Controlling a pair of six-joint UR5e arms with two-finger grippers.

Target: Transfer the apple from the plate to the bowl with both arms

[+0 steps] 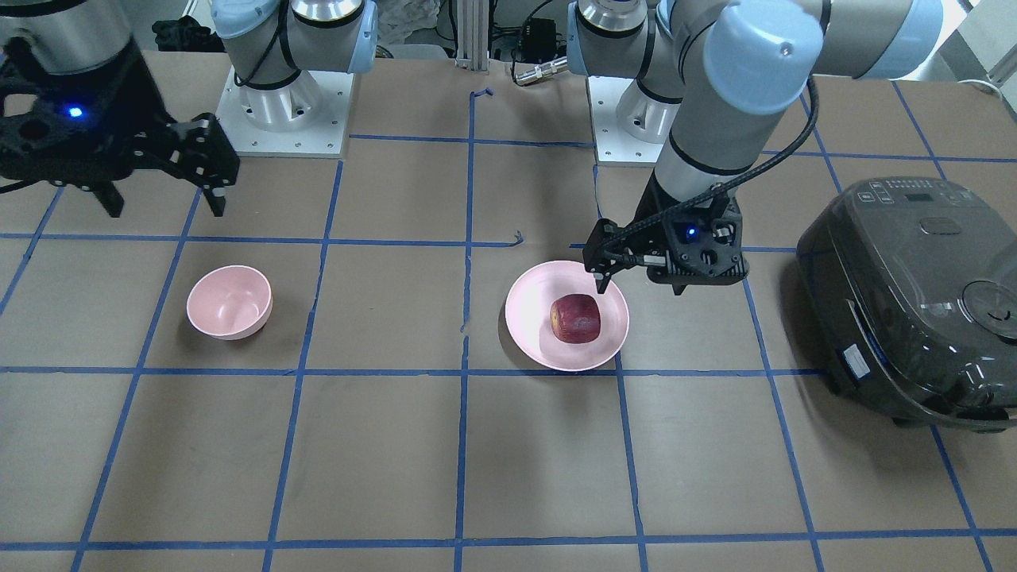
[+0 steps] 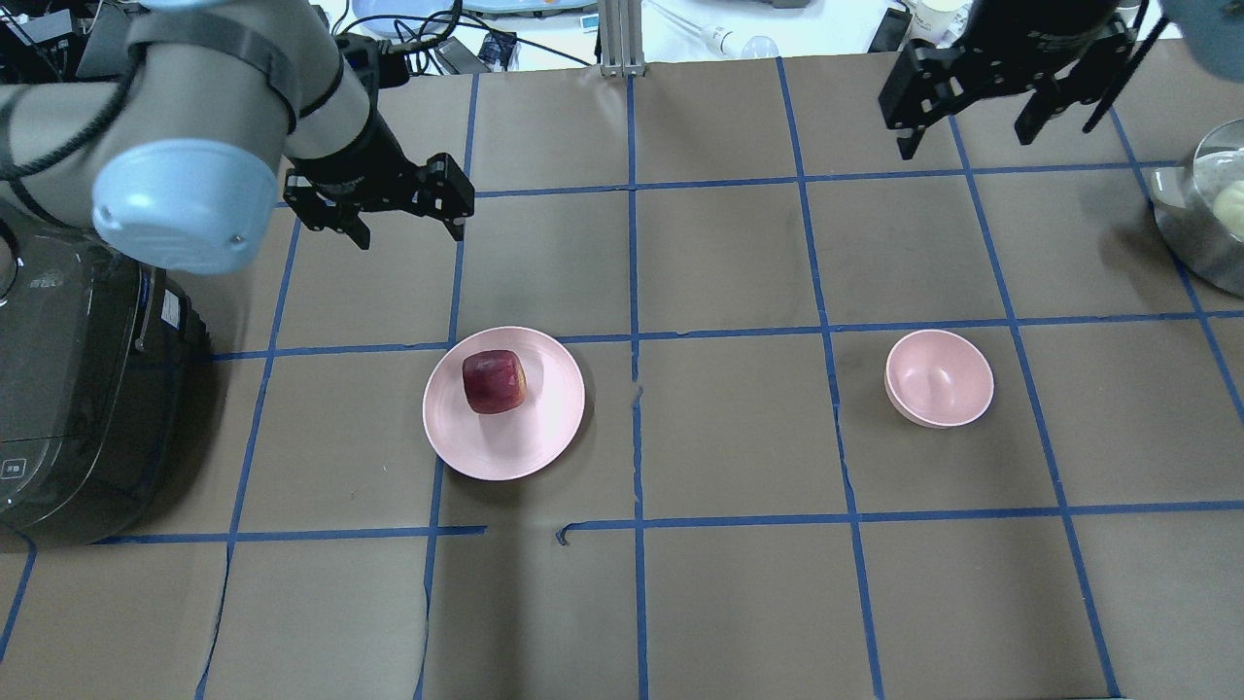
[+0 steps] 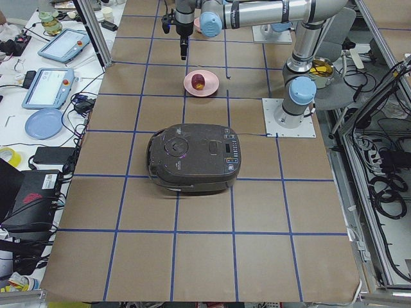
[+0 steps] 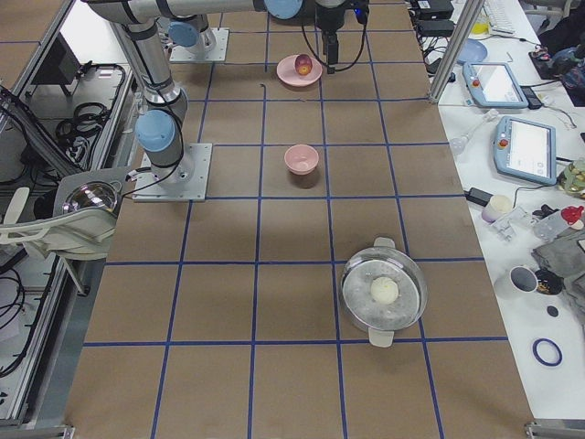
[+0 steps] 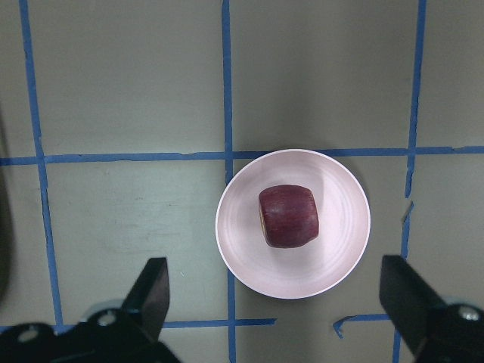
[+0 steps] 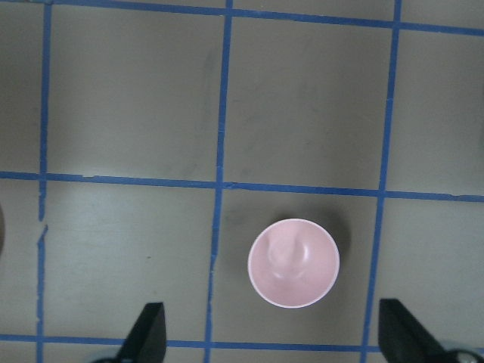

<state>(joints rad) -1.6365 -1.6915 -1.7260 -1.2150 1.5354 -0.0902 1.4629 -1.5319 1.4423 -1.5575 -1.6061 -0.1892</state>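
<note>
Down below left gripper (image 2: pixel 410 237), apple (image 2: pixel 494 381).

Matt paper, satin pink ware, glossy cooker

The brown paper-like table cover (image 2: pixel 729 262) is matt and creased, gridded with blue tape (image 2: pixel 633 253). The wide pale pink plate (image 2: pixel 544 437) and small deep pink bowl (image 2: pixel 939 377) look smooth and softly satin. The dark red apple (image 2: pixel 494 381) has dull, streaked skin. At 9 o'clock overhead, the dark domed cooker (image 1: pixel 914 294) gleams like glossy plastic.
</note>
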